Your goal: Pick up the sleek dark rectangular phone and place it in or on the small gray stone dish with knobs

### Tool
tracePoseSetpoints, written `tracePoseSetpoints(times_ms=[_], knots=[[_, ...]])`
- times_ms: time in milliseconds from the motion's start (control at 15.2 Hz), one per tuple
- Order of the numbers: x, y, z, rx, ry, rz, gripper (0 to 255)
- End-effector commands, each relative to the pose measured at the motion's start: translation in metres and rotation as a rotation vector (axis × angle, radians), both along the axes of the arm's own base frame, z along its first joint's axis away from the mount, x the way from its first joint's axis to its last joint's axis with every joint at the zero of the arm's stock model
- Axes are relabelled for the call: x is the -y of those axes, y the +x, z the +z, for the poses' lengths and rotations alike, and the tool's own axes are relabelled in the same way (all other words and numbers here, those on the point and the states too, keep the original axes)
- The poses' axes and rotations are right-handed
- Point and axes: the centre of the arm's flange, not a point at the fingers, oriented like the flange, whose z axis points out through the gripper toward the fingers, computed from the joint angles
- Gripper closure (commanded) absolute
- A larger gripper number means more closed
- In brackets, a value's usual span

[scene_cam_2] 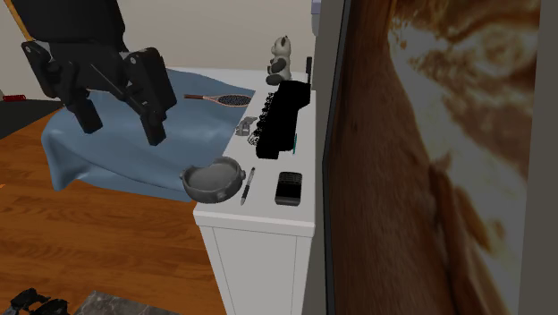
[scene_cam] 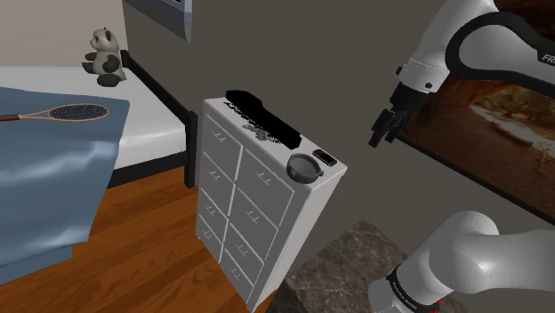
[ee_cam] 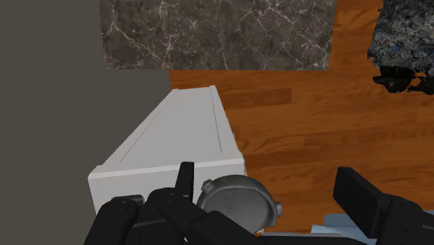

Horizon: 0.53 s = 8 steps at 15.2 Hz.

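1. End effector (scene_cam_2: pixel 122 130) is empty with its fingers standing apart. It hangs in the air off the white drawer chest (scene_cam_2: pixel 259 217) and touches nothing.
2. Phone (scene_cam_2: pixel 289 188) lies flat on the chest top, near the front edge on the wall side. From the end effector it sits at about 4 o'clock in the second exterior view. In the shoulder view it sits at about 8 o'clock and lower.
3. Phone's long axis runs 12–6 in the second exterior view, roughly parallel to the pen (scene_cam_2: pixel 248 186).
4. Dish (scene_cam_2: pixel 213 179) is at 9 o'clock of the phone, near but apart. The pen lies between them, just beside the dish rim.
5. Long black block (scene_cam_2: pixel 282 116) is at 12 o'clock of the phone, not touching it. Grey wall (scene_cam_2: pixel 331 107) is at 3 o'clock, near.
6. Judgement: the next move is across and down onto the phone, closing along 9–3 over its narrow width. The wall side looks tight for one finger, and the pen crowds the other.
7. In the wrist view the dish lies below, between the fingers, and is not held.
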Motion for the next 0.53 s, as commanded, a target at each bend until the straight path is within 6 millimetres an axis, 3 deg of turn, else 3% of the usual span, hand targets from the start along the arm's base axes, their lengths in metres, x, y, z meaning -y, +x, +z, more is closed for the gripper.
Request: tracePoseSetpoints(times_ms=[0,462], knots=[[0.000,0.000,0.000,0.000,0.000,0.000,0],[0.045,0.049,-0.060,0.011,-0.018,0.075,0]])
